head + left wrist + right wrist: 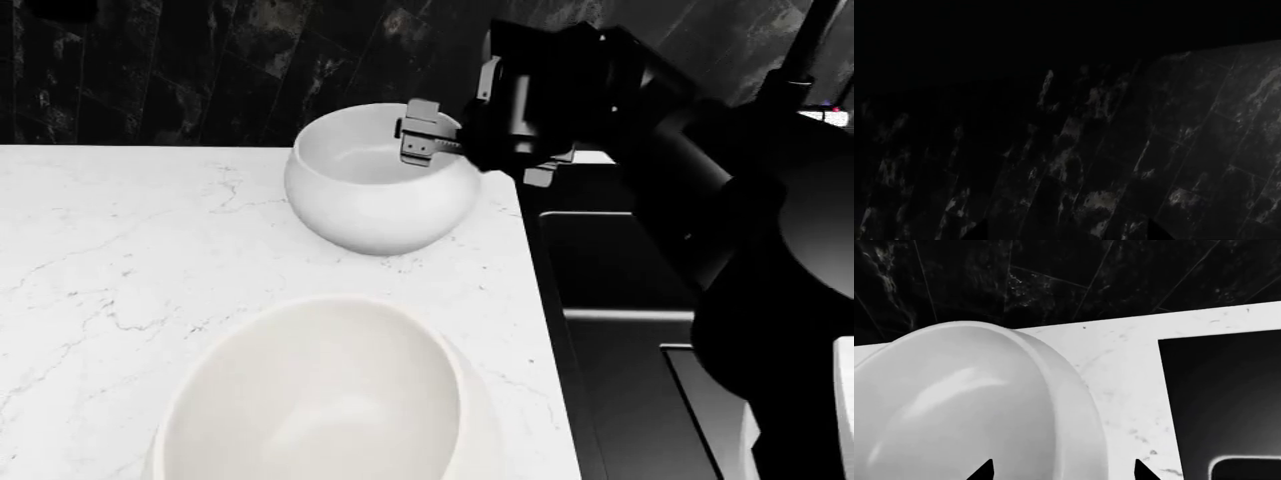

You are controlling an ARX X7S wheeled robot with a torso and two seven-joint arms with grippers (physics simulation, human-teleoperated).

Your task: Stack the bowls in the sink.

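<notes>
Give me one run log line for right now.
right gripper straddling rim of small white bowl, not lifted | larger cream bowl on countertop | sink holds neither

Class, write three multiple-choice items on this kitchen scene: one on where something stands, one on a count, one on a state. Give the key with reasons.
1. Where is the smaller white bowl?
A. in the sink
B. on the marble countertop
C. inside the other bowl

2. How many bowls show in the head view?
A. one
B. two
C. three

3. How does the right gripper stand?
A. over the smaller bowl's rim
B. lying on the countertop
C. down in the sink

Key: B, it rests on the countertop left of the sink; B, it and the larger cream bowl; A, its fingertips straddle the rim in the right wrist view.
</notes>
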